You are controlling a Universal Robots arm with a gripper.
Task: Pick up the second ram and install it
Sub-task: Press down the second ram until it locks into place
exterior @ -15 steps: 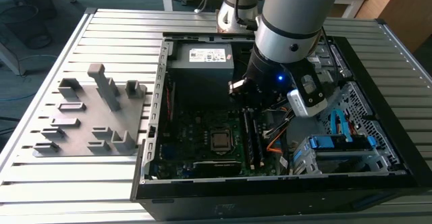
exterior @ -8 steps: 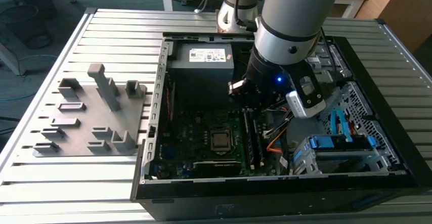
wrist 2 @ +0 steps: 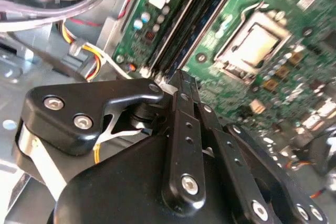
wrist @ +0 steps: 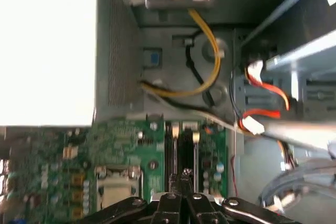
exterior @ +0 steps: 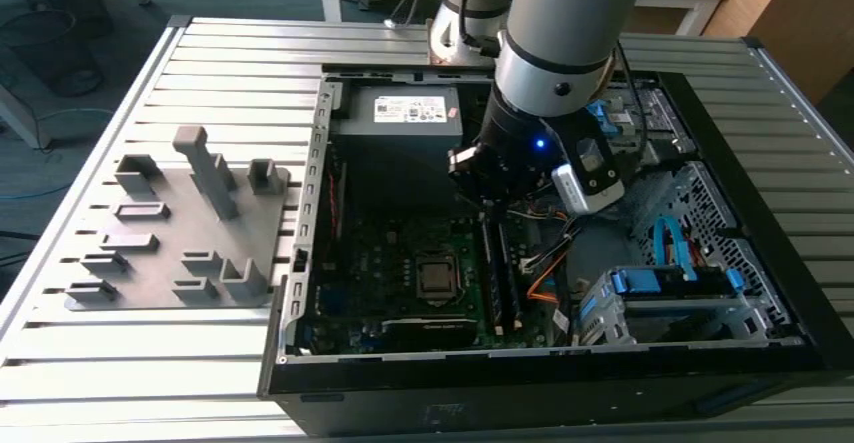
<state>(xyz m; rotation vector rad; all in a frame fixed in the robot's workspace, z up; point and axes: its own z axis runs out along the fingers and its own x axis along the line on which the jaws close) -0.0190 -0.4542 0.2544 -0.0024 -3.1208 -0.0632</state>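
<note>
My gripper [exterior: 489, 199] hangs inside the open computer case, low over the memory slots [exterior: 497, 263] of the green motherboard [exterior: 400, 253]. In both wrist views its two black fingers come together at the tips with no gap, gripper [wrist: 184, 173] and gripper [wrist 2: 178, 80]. The tips sit right over the end of a long dark strip standing in the slots [wrist: 184, 145], which looks like the second ram. I cannot tell whether the tips touch it. Nothing hangs between the fingers.
A grey fixture plate [exterior: 187, 223] with upright blocks lies on the slatted table at the exterior view's left. The CPU socket [exterior: 435, 275] is beside the slots. Yellow, black and red cables [wrist: 210, 72] and a drive cage [exterior: 667, 293] crowd the case's other side.
</note>
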